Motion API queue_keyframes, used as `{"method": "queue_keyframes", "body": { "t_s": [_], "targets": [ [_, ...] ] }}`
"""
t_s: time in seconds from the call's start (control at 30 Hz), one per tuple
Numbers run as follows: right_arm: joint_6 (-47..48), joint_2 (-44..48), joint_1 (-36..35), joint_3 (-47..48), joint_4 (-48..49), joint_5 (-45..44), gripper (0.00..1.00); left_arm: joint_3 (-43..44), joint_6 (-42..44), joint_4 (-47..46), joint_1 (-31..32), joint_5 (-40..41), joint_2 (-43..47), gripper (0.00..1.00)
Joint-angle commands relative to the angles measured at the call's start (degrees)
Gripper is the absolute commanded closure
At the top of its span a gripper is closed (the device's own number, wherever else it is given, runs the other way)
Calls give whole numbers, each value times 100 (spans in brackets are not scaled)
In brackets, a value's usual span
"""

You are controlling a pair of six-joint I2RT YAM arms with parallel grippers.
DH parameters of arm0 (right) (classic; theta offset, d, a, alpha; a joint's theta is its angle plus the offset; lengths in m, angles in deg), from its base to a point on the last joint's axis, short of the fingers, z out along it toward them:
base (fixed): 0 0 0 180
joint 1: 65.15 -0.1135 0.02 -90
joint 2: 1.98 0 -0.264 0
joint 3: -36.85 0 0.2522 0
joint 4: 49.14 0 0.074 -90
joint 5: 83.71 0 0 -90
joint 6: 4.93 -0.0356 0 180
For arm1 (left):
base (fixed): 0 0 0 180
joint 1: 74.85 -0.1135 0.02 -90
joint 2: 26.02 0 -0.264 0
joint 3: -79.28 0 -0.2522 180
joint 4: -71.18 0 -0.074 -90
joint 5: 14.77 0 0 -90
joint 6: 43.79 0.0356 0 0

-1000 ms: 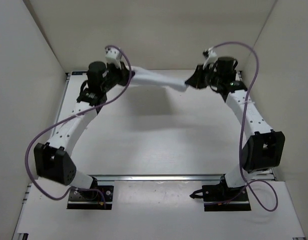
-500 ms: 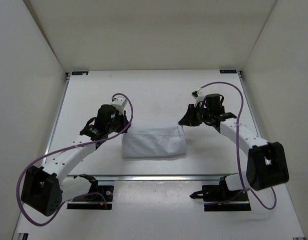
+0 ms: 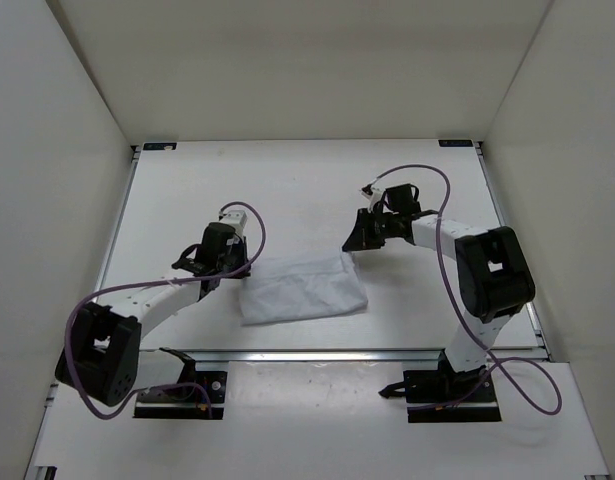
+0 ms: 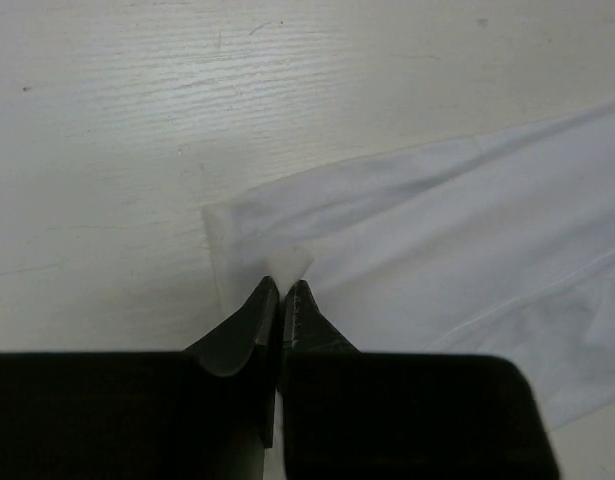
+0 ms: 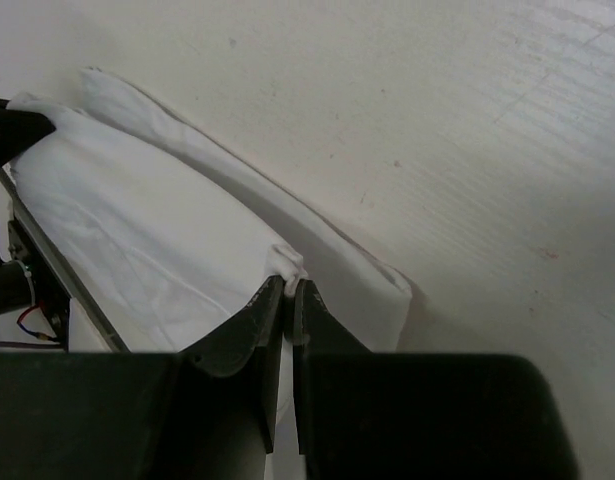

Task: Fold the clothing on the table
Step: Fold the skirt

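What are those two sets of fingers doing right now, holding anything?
Left gripper: closed, pinching a corner of the thin white fabric clothing.
Right gripper: closed, pinching an edge of the same clothing.

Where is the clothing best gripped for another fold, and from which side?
Its two far corners, one from each short side: the clothing lies flat as a wide rectangle, and thin edges lift there. The left gripper and right gripper pinch those corners.
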Motion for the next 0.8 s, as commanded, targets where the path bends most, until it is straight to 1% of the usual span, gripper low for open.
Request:
{"method": "queue_keyframes", "body": {
  "t_s": [0.0, 0.03, 0.07, 0.1, 0.17, 0.2, 0.23, 0.27, 0.33, 0.4, 0.47, 0.53, 0.6, 0.7, 0.77],
  "targets": [
    [232, -122, 127, 413, -35, -133, 100, 29, -11, -254, -164, 229, -208, 87],
    [319, -192, 170, 527, -158, -194, 98, 117, 42, -271, -165, 150, -322, 76],
    [329, -245, 214, 572, -333, -246, 91, 188, 42, -202, -139, 175, -419, 70],
    [390, -237, 310, 659, -413, -238, 86, 371, 103, -105, -173, 158, -454, 69],
    [504, -193, 390, 835, -641, -299, 69, 644, 60, 132, -182, 158, -604, 69],
    [566, -141, 469, 879, -747, -282, 54, 785, 34, 255, -226, 123, -648, 66],
    [610, -18, 522, 871, -791, -326, 43, 856, -27, 386, -270, 114, -683, 56],
    [645, 44, 540, 897, -913, -326, 37, 970, -63, 475, -279, 157, -692, 48],
    [645, 359, 680, 863, -906, -282, 36, 1076, -72, 695, -305, 393, -605, 37],
    [671, 649, 654, 749, -993, -317, 36, 1207, -28, 826, -332, 561, -351, 28],
    [698, 974, 488, 538, -1090, -440, 34, 1365, -19, 950, -384, 563, -122, 26],
    [760, 1203, 269, 274, -1117, -563, 35, 1462, -2, 1011, -420, 448, 159, 29],
    [681, 1354, 110, -251, -1030, -564, 35, 1542, -63, 1099, -323, 317, 274, 31],
    [497, 1582, -58, -867, -881, -625, 29, 1358, -194, 1231, 10, 281, 266, 30],
    [461, 1644, -93, -1131, -835, -642, 26, 1174, -343, 1328, 107, -34, 248, 33]
  ]
}}
